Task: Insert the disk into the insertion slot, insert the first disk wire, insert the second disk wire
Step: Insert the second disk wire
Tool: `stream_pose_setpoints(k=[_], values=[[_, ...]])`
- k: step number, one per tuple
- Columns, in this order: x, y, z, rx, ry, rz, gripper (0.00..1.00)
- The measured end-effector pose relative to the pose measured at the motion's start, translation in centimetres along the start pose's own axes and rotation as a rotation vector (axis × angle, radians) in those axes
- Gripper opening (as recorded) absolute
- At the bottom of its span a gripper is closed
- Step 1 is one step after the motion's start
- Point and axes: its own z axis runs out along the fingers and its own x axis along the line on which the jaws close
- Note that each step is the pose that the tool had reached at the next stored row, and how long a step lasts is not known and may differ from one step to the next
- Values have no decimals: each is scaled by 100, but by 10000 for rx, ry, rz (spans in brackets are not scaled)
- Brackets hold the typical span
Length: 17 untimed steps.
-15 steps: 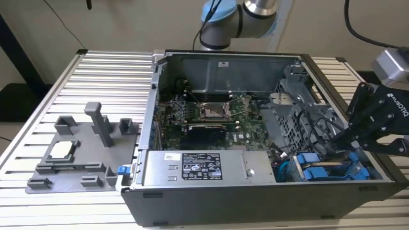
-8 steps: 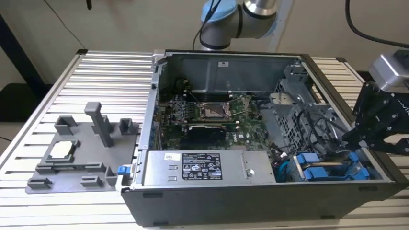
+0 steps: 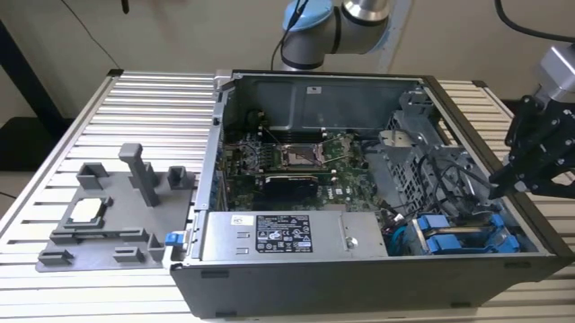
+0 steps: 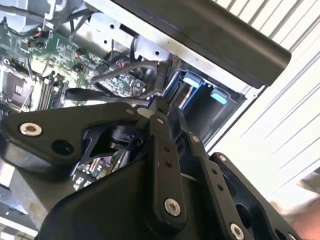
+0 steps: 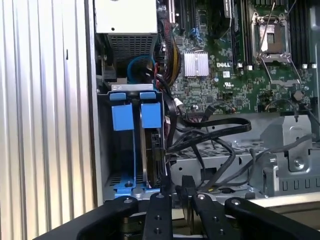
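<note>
Blue-framed disk [image 5: 149, 150] sits on edge in the slot [image 5: 103, 150] beside a second carrier [image 5: 122, 117], its rear facing loose black wires [image 5: 215, 127], presumably for plugging. The gripper [image 5: 177, 189] hovers there; it holds nothing.

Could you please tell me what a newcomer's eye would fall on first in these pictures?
The open computer case sits in the middle of the slatted table, its green motherboard exposed. Bright blue drive carriers stand out in the case's corner at the exterior view's lower right. The black gripper hangs close over that corner, among dark cables.
</note>
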Motion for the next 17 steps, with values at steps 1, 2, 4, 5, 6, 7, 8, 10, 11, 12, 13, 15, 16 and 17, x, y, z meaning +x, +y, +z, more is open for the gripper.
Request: stream_pose_setpoints(k=[1, 2, 4, 5, 6, 7, 8, 10, 11, 12, 13, 15, 16, 17], values=[[-18, 1, 5, 74, -13, -19, 24], [-32, 1, 8, 154, -10, -74, 24], [-34, 0, 19, 200, 3, -355, 24], [-34, -1, 24, 204, 18, -519, 24], [-32, 0, 31, 198, 34, -697, 24], [-31, 0, 36, 192, 53, -873, 24], [-32, -1, 42, 192, 72, -1032, 24], [-35, -1, 52, 244, 111, -1284, 25], [-37, -1, 59, 342, 118, -1389, 31], [-41, -1, 65, 439, 123, -1492, 31], [-47, -2, 69, 529, 133, -1584, 38], [-63, -2, 85, 681, 174, -1770, 38], [-73, -2, 92, 750, 202, -1859, 38], [-82, -2, 100, 821, 226, -1947, 38]])
